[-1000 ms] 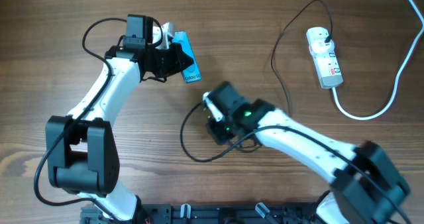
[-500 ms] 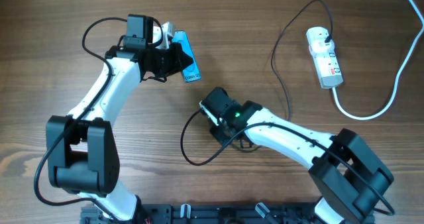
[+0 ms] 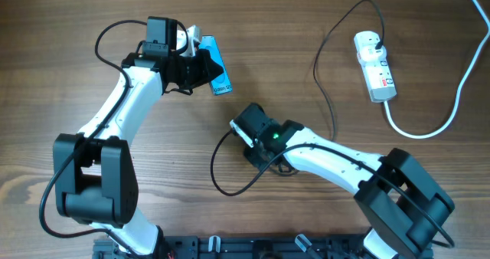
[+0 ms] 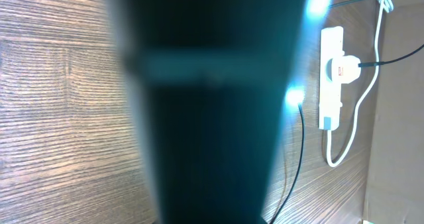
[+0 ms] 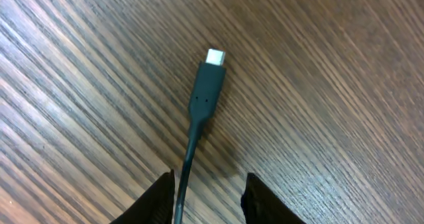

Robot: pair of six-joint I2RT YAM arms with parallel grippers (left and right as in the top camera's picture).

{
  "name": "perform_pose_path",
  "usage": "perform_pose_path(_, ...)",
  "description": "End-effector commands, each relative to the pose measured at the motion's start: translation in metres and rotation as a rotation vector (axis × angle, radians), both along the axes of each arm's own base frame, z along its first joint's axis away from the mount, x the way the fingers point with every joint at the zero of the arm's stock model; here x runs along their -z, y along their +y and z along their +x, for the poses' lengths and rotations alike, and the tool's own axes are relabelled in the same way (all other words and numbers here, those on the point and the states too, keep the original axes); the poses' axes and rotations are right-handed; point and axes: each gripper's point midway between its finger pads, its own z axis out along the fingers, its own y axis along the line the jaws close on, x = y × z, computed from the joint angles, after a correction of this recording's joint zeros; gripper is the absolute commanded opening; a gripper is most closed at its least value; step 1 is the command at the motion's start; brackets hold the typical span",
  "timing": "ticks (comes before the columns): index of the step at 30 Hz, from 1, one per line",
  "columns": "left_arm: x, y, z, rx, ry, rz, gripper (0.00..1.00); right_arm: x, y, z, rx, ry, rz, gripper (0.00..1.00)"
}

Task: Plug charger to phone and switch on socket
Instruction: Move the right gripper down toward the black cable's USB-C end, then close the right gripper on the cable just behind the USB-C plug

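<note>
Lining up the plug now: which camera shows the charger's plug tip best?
Right wrist: the plug tip lies sharp and unobstructed, ahead of the right gripper. Overhead, that gripper covers it. Left wrist is mostly filled by the phone; no tip visible.

Both arms are the same build. Left arm (image 3: 115,109) and right arm (image 3: 337,158): glossy white link shells, chunky black joint housings. A thin black cable (image 3: 102,38) loops off the left wrist, with another loop by its base. Left gripper (image 3: 200,69) is black, with a boxy black module (image 3: 158,31) behind it. Right gripper (image 5: 209,199) is black too, its fingertips (image 5: 158,201) matte and round-edged. Green LED (image 3: 270,136) is lit on its wrist housing. A black mounting rail (image 3: 253,247) runs under both bases.
</note>
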Motion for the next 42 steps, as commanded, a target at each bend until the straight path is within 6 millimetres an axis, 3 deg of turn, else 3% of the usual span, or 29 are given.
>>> perform_pose_path(1,0.003,0.002,0.001,-0.01,0.007,-0.004,0.04,0.01,-0.002,-0.006,-0.025,0.027,-0.006,0.35)
perform_pose_path(7,0.003,0.002,0.001,-0.01,0.008,-0.004,0.04,0.011,-0.008,-0.009,-0.035,0.036,-0.032,0.38)
perform_pose_path(27,0.003,0.002,0.0,-0.01,0.014,-0.003,0.04,0.026,-0.043,0.017,0.344,-0.048,-0.132,0.53)
perform_pose_path(29,0.003,0.002,0.0,-0.01,0.014,-0.002,0.04,0.028,-0.038,0.015,0.296,-0.026,-0.117,0.55)
perform_pose_path(33,0.003,0.002,0.0,-0.01,0.013,-0.003,0.04,0.03,-0.01,-0.001,-0.01,0.05,-0.036,0.55)
perform_pose_path(39,0.004,0.002,0.0,-0.012,0.013,0.001,0.04,0.029,-0.01,0.004,-0.009,0.039,-0.025,0.54)
perform_pose_path(42,0.004,0.002,0.0,-0.012,0.013,0.001,0.04,0.028,-0.012,0.01,0.004,0.044,-0.004,0.47)
